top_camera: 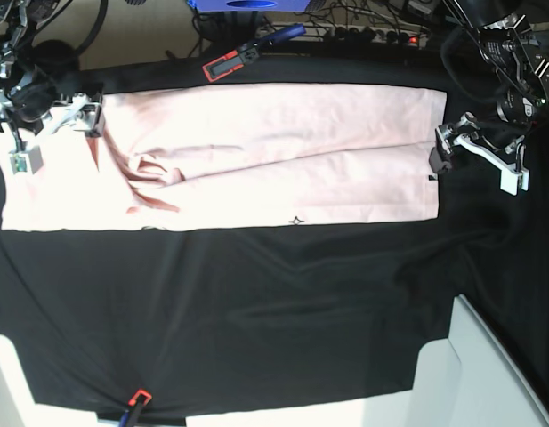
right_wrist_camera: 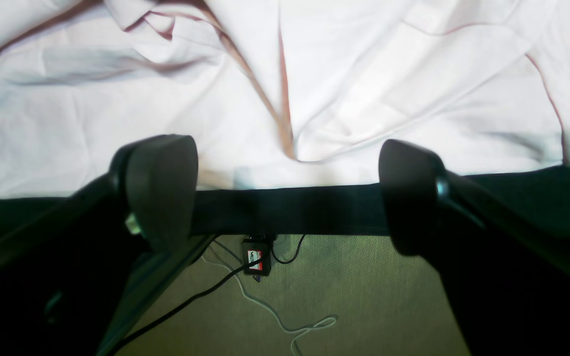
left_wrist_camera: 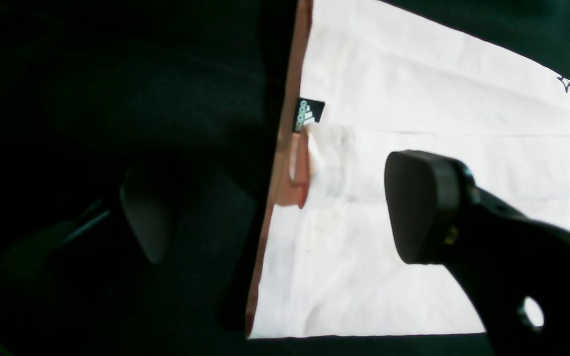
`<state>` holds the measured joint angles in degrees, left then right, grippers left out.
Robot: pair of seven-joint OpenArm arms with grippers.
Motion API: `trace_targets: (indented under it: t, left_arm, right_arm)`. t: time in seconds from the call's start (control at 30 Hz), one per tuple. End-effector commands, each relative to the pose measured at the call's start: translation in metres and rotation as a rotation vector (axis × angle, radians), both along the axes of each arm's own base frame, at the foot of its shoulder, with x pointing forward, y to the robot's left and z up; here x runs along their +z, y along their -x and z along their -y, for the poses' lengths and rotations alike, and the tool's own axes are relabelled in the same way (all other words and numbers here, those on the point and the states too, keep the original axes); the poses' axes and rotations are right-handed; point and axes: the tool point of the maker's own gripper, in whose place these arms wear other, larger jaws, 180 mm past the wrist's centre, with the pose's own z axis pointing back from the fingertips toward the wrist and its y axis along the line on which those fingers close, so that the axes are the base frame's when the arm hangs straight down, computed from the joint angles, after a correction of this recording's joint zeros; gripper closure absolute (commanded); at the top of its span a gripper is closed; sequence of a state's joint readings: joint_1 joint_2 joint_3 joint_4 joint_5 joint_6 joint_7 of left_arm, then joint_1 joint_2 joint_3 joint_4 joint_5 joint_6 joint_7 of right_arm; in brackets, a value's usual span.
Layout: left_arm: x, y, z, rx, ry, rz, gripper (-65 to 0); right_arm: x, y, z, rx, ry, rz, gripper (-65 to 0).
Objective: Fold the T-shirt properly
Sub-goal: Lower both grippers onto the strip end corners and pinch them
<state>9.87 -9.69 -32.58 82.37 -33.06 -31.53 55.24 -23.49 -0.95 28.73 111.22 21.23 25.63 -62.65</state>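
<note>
The pale pink T-shirt (top_camera: 256, 151) lies spread lengthwise across the far part of the black table cloth (top_camera: 256, 311), wrinkled at its left end. My left gripper (top_camera: 438, 149) is open at the shirt's right edge. In the left wrist view the gripper (left_wrist_camera: 285, 212) straddles that edge, one finger (left_wrist_camera: 423, 207) over the shirt (left_wrist_camera: 413, 99) near a small black brand tag (left_wrist_camera: 308, 113). My right gripper (top_camera: 76, 116) is open at the shirt's far left part. In the right wrist view the gripper (right_wrist_camera: 285, 193) hangs over the table edge with creased shirt (right_wrist_camera: 285, 89) just beyond it. Both hold nothing.
A red-black clamp (top_camera: 225, 62) pins the cloth at the far edge and another (top_camera: 136, 400) at the near edge. A white surface (top_camera: 488, 374) is at the lower right. A small box and cables (right_wrist_camera: 258, 259) lie on the floor below the table edge.
</note>
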Motion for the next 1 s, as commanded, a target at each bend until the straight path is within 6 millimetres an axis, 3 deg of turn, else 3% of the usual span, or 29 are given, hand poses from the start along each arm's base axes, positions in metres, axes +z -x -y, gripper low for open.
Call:
trace_targets:
  t: [0.0,0.53,0.97]
  left_arm:
    - [0.012,-0.009,-0.006,-0.001,-0.021,0.044,-62.8]
    - [0.010,-0.005,-0.007,-0.001,-0.022,0.034,-62.8]
    - [0.006,-0.003,-0.007,0.006,-0.012,0.022,-62.8]
  right_arm:
    - [0.009,-0.008,0.001,0.006,0.006,0.042,-54.1]
    - [0.014,-0.020,0.001,0.007,0.006,0.071,-54.1]
    - [0.012,-0.018,0.001,0.007,0.004,0.063,-54.1]
